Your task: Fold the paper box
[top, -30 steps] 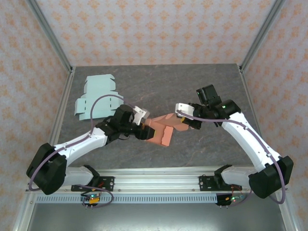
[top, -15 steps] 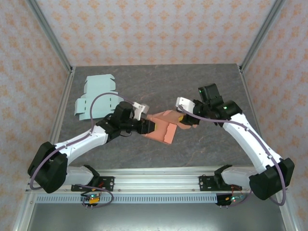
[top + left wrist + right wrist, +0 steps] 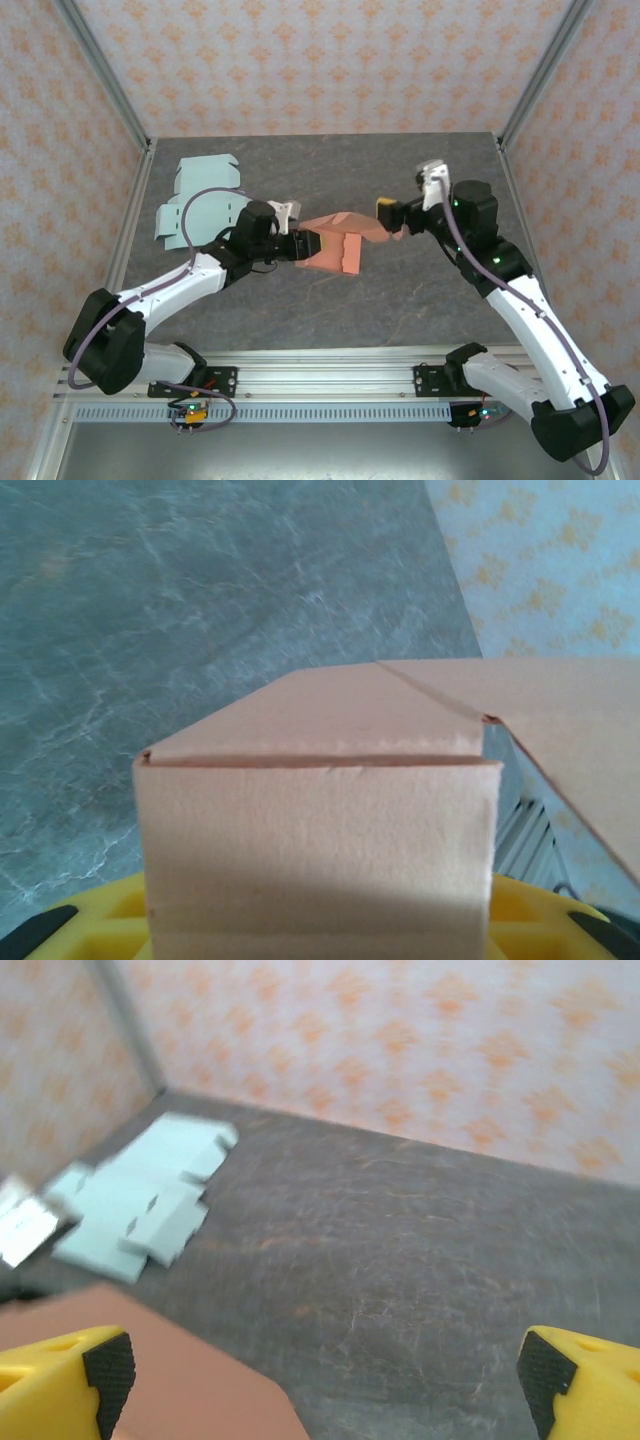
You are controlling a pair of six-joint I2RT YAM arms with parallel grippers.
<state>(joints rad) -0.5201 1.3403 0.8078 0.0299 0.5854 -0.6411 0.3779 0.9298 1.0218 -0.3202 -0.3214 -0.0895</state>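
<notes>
Salmon-pink paper box [image 3: 335, 252]: partly folded, body tilted, one flap angled open toward right, mid-table.

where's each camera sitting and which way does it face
Top external: above and behind the arms, looking down at the table; left hand grips the paper box, right hand open.
Left wrist: looks past its yellow fingers at the box.
Right wrist: faces far-left across the table, yellow fingers spread wide.
Shared: top and right wrist both show the pale blue blank.
</notes>
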